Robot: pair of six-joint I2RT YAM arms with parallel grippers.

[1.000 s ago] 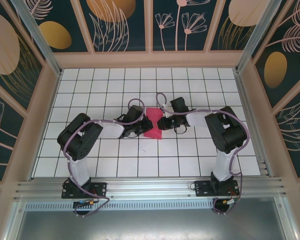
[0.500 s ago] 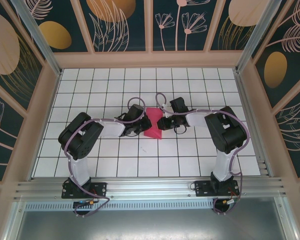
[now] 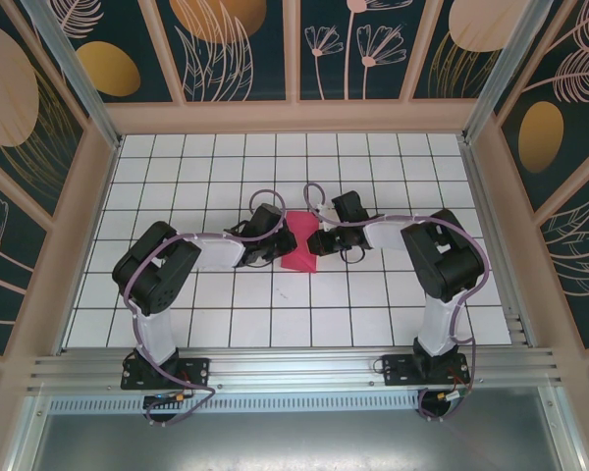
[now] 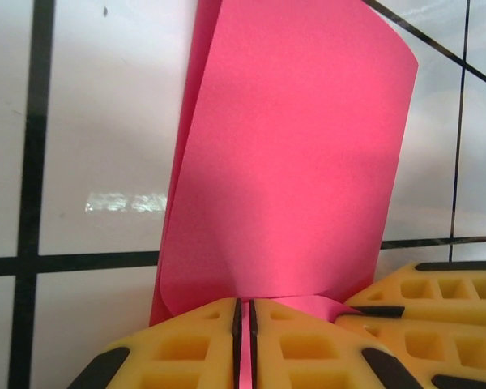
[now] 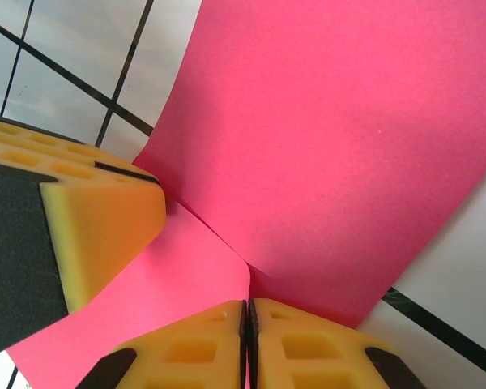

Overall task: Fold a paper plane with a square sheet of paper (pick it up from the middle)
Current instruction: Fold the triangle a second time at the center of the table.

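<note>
A: The left gripper [image 4: 243,314] has its fingers slightly apart with a pink sliver in the gap, so it is not yet pinching the square sheet of paper [image 4: 292,162] at the near edge.

B: And the right gripper [image 5: 247,314]?

A: It is not yet clamped on the paper either, just beside the left one. Beyond both tips the sheet bows up and away.

B: Then I'd make both pinches firm and move them together. Pulling them apart could tear paper this thin.
</note>
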